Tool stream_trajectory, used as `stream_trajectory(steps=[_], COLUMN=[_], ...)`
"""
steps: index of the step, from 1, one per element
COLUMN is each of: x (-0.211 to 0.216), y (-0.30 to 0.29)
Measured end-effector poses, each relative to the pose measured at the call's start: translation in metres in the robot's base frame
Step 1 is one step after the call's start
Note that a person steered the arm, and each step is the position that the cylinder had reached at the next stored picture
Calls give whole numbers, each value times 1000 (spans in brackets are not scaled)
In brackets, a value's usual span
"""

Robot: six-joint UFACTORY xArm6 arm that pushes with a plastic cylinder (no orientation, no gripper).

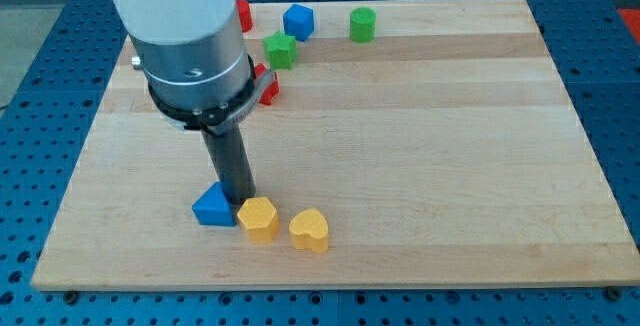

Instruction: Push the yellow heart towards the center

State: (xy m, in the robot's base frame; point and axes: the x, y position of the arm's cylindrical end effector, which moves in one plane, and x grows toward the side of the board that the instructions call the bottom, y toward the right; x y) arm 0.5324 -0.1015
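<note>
1. Wood grain runs in pale lengthwise bands across the board (420,156), a smooth butcher-block slab lying on a blue perforated table (30,86).
2. Taking the yellow heart (310,230) as the landmark: it is a matte, chunky block with two rounded lobes, sitting near the board's bottom edge, left of the middle.
3. Just to the heart's left, close beside it though I cannot tell if they touch, lies a yellow hexagon-like block (259,218) of the same painted finish.
4. Further left of the heart, past that block, sits a blue triangle (213,206), flat-faced and sharp-cornered.
5. My tip (238,202) comes down above-left of the heart, just behind the gap between the blue triangle and the yellow hexagon-like block; it is a plain dark rod with no jaws to spread or close, and it holds nothing.
6. The rod hangs from a glossy white arm housing (170,1) with a ribbed metal collar (198,81).
7. Far above the heart, towards the board's top edge, stand a green star-shaped block (281,50), a blue faceted block (298,21) and a green cylinder (362,25).
8. Two red blocks (268,88) (243,13) sit there too, partly hidden by the arm, so their shapes are unclear.
</note>
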Motion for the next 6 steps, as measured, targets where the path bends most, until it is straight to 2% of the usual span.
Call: stream_trajectory(steps=[1,3,4,5,6], x=[-15,-8,-43,-114,-192], y=[-3,-48,-53,-103,-106])
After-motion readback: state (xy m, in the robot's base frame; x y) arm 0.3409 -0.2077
